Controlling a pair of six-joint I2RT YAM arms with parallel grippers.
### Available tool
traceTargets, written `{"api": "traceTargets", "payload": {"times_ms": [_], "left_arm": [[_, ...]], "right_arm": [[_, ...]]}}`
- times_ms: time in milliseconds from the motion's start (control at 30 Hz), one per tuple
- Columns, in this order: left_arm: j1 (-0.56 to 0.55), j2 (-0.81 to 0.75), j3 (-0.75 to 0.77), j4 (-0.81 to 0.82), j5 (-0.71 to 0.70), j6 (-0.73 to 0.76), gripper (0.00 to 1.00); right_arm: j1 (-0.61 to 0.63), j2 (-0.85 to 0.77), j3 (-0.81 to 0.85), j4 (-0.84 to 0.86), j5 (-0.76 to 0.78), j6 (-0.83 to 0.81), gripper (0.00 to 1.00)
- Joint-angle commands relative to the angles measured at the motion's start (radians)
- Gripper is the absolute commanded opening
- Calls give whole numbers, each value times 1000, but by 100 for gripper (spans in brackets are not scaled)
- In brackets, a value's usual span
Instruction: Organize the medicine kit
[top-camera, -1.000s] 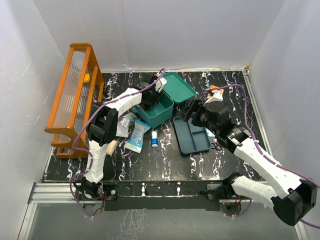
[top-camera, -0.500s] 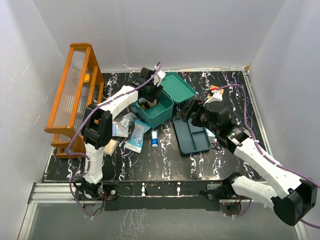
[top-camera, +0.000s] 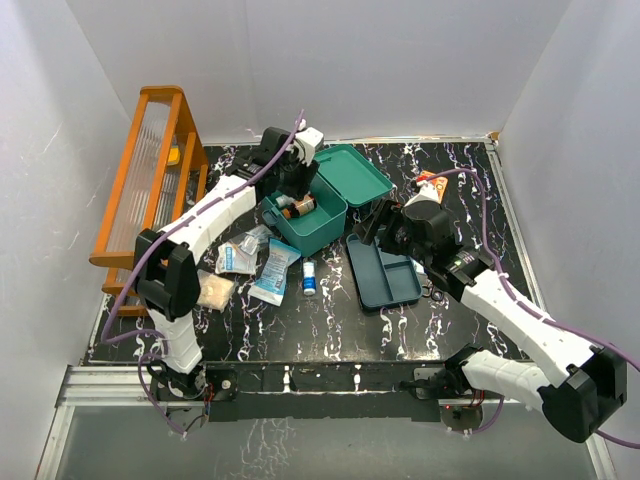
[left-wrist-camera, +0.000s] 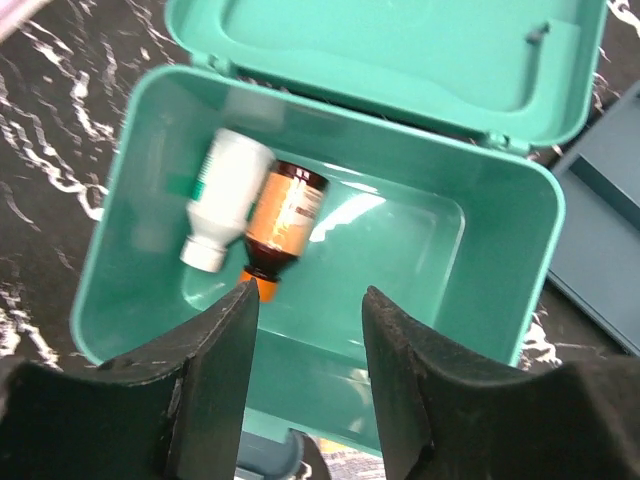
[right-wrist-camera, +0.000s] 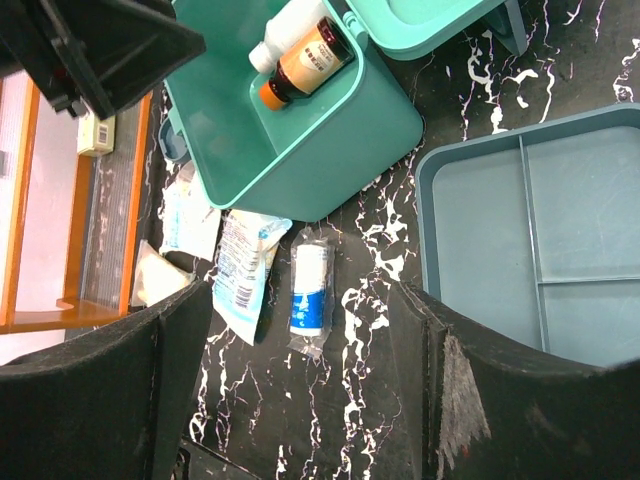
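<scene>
Packing looks partly done. The medicine kit (top-camera: 305, 222) sits far and centre on the table (top-camera: 330, 320), its lid (top-camera: 352, 175) swung open toward the far right. A white bottle (left-wrist-camera: 225, 195) and an amber bottle (left-wrist-camera: 285, 215) lie side by side, touching, in the left half of the box.

The left gripper (left-wrist-camera: 308, 300) hangs directly above the box with its fingers apart and nothing between them. The right gripper (right-wrist-camera: 300, 300) hovers near the tray (top-camera: 385, 275), also spread and empty. The tray lies on the table just right of the box, with all three compartments bare.

The step in hand is probably collecting the next loose item. A blue-and-white tube (right-wrist-camera: 309, 290) lies just near of the box, and several packets (right-wrist-camera: 245, 265) lie to its left. The tube is the easiest pick: it lies apart from the packets, with bare marble to its right and on its near side, so fingers can straddle it.

The packets overlap, and some lie against the box's near-left wall, so a pinch there risks catching two or nudging the box. An orange rack (top-camera: 150, 190) closes off the left side. The right half of the box floor is free, and the open lid blocks any approach from the far right.
</scene>
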Motion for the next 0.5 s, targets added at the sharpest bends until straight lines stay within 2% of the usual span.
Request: {"api": "traceTargets", "payload": {"times_ms": [0,133,467], "left_arm": [[1,-45,-85,-57,110,-20,41],[-20,-40,-109,-94,153,-21,34],[-117,-40,-147,-128,150,-30,30]], "right_arm": [[-4,1,29,52,3,6,69],[-4,11,33,54,-4,13,69],[-5,18,32,48,-9,21,68]]}}
